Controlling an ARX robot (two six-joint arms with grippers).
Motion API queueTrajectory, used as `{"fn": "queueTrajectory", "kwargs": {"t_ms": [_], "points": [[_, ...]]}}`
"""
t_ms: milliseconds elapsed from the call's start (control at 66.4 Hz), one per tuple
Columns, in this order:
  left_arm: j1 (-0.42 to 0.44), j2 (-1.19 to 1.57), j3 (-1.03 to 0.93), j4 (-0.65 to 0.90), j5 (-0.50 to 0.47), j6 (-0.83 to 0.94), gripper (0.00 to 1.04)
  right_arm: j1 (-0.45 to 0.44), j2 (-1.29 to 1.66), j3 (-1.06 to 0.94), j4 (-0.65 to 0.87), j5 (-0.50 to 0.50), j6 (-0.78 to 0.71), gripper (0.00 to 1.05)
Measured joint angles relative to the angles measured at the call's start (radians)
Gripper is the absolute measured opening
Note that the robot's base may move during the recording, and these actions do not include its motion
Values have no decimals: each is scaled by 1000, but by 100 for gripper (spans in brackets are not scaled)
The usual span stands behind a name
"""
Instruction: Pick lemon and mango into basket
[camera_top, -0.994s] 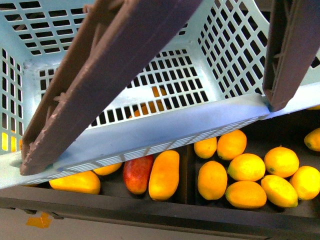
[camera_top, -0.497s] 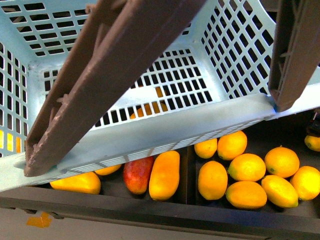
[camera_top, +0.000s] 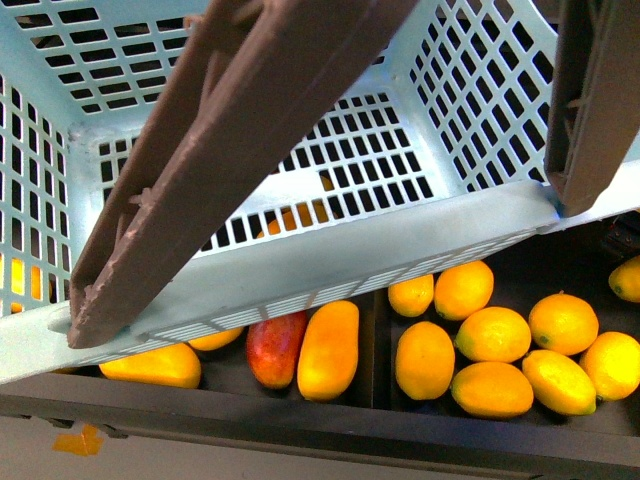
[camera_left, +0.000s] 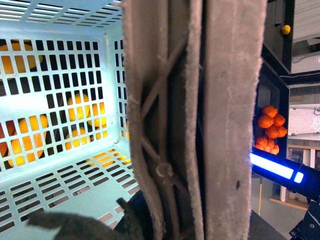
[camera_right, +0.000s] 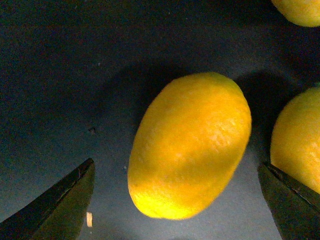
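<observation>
The light teal lattice basket (camera_top: 300, 265) hangs tilted close to the front camera, its brown handles (camera_top: 240, 130) crossing the view. My left gripper (camera_left: 165, 220) is shut on a brown handle (camera_left: 220, 115), which fills the left wrist view. Below the basket a yellow-orange mango (camera_top: 328, 350) lies in a dark bin. Several lemons (camera_top: 493, 334) lie in the bin to its right. In the right wrist view one lemon (camera_right: 190, 145) lies between the spread fingers (camera_right: 60, 205) of my open right gripper (camera_right: 175, 205), untouched by them.
A dark red mango (camera_top: 275, 348) and another yellow mango (camera_top: 150, 365) lie beside the mango. A divider (camera_top: 380, 340) splits the two bins, with a raised front edge (camera_top: 320, 420). More lemons (camera_right: 297, 145) lie close by. Tangerines (camera_left: 270, 127) sit on a far shelf.
The basket has shifted a little to the right in the front view. The fruit in the bins has not moved.
</observation>
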Motion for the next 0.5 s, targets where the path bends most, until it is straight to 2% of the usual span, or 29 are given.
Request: {"fn": "queueTrajectory", "kwargs": {"t_ms": [166, 377, 452, 497], "points": [[0, 0, 0, 0, 0, 0, 15, 5, 64, 92, -54, 20, 43, 95], [0, 0, 0, 0, -2, 0, 15, 5, 86, 101, -40, 17, 60, 68], [0, 0, 0, 0, -1, 0, 15, 3, 66, 68, 0, -10, 55, 57], [0, 0, 0, 0, 1, 0, 15, 1, 49, 44, 21, -18, 50, 53]]}}
